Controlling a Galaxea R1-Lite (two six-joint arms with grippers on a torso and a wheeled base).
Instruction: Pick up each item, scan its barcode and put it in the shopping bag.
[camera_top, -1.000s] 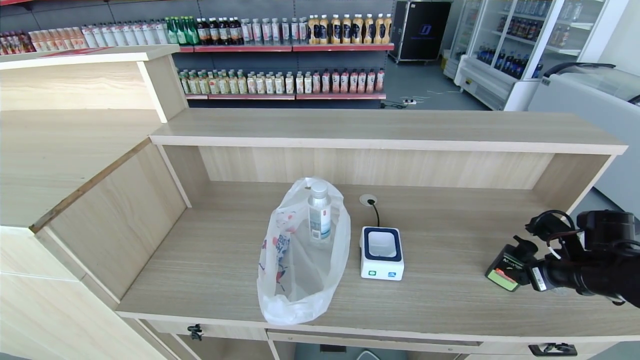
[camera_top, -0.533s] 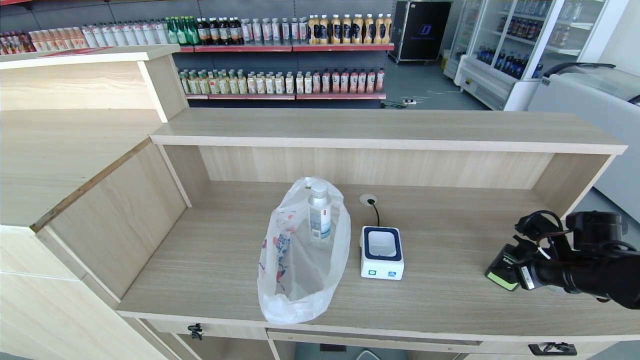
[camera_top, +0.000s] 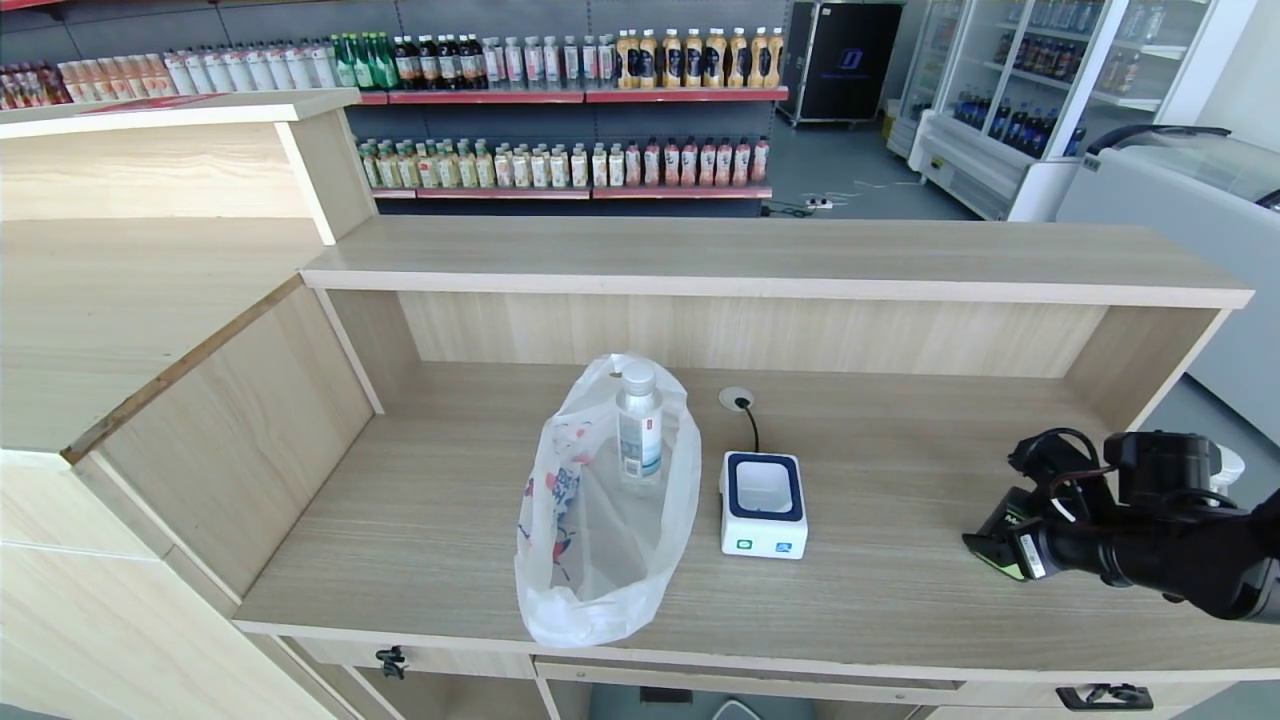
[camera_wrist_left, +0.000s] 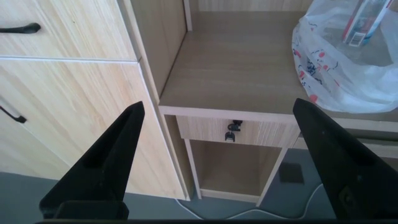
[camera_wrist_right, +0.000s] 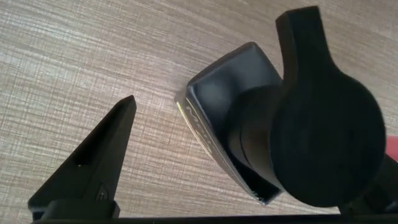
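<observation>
Fingers (camera_wrist_right: 93, 168) of my right gripper (camera_top: 995, 548) stand spread around the dark box (camera_wrist_right: 217, 99) near the desk's (camera_top: 900, 600) right edge, one finger clear of it. My left gripper (camera_wrist_left: 217, 168) gapes empty below the front left corner. The shopping bag (camera_top: 600, 500) sits mid-desk.

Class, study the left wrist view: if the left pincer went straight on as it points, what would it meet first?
Probably the front edge of the counter, or the drawer just under it; depth is unclear. Nothing nearer lies ahead of the left pincer.
</observation>
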